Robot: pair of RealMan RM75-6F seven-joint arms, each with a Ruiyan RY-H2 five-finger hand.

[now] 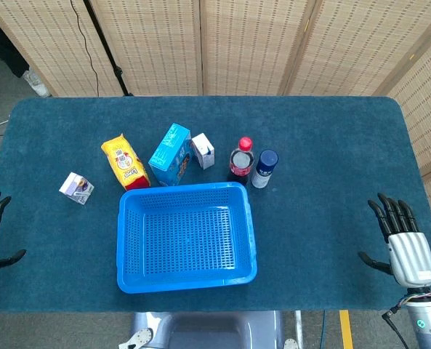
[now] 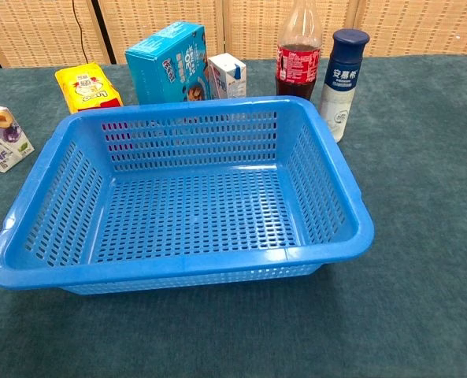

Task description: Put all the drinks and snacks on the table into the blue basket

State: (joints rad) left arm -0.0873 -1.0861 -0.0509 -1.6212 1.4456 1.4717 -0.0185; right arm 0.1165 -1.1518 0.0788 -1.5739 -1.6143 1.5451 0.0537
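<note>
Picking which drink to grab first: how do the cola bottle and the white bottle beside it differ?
The cola bottle is clear with dark drink, a red label and a red cap; the white bottle is opaque with a dark blue cap. The cola bottle stands taller than the white bottle. The cola bottle is nearer the small white carton; the white bottle is on the row's outer end. Both stand upright just behind the blue basket.

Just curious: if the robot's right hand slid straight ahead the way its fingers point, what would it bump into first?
Probably nothing: the right hand points up the bare table, well right of the blue-capped bottle.
</note>
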